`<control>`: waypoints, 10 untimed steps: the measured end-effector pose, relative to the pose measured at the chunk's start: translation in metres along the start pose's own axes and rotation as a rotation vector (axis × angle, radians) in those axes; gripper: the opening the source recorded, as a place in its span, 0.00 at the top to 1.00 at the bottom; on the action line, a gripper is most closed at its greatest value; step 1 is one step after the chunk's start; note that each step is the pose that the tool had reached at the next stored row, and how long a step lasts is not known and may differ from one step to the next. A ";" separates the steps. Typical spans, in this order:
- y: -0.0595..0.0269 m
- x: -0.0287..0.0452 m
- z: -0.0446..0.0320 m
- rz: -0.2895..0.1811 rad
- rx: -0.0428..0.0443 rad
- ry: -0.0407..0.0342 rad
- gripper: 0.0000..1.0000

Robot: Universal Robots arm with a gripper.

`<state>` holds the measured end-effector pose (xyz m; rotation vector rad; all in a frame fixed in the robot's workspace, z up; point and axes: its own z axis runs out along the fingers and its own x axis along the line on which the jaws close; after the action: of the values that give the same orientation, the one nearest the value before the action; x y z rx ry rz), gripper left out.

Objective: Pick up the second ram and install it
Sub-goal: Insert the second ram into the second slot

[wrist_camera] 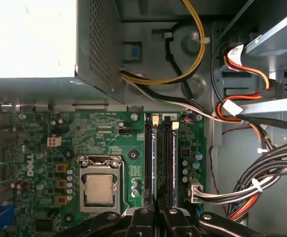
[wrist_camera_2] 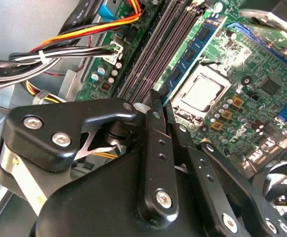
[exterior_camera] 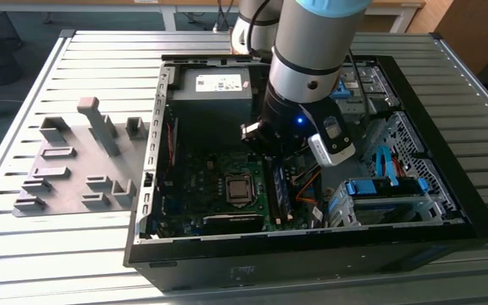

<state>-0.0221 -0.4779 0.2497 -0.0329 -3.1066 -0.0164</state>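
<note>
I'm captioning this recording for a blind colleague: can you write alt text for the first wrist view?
Looking straight down into an open computer case, the gripper sits over the motherboard's memory slots, a RAM stick standing on edge in one. The CPU socket lies beside the slots, the power supply beyond, with bundled cables alongside.

A white sticker [exterior_camera: 216, 82] on top of the power supply [exterior_camera: 214, 101] carries dark print and small marks, all too small to make out in the exterior view. In the first wrist view the motherboard [wrist_camera: 108, 143] bears a short word in white capitals [wrist_camera: 27, 165] near one edge, turned sideways, plus tiny white markings beside its parts that are not legible. White tags [wrist_camera: 232, 106] on the cables show no readable print.
</note>
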 end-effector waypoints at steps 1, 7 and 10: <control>-0.0001 0.0000 0.0018 0.001 0.0000 0.0000 0.86; -0.0023 -0.0004 0.0111 0.015 -0.0002 0.0000 0.86; -0.0036 -0.0006 0.0156 0.029 -0.0010 -0.0003 0.86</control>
<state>-0.0222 -0.4814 0.2341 -0.0780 -3.1059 -0.0172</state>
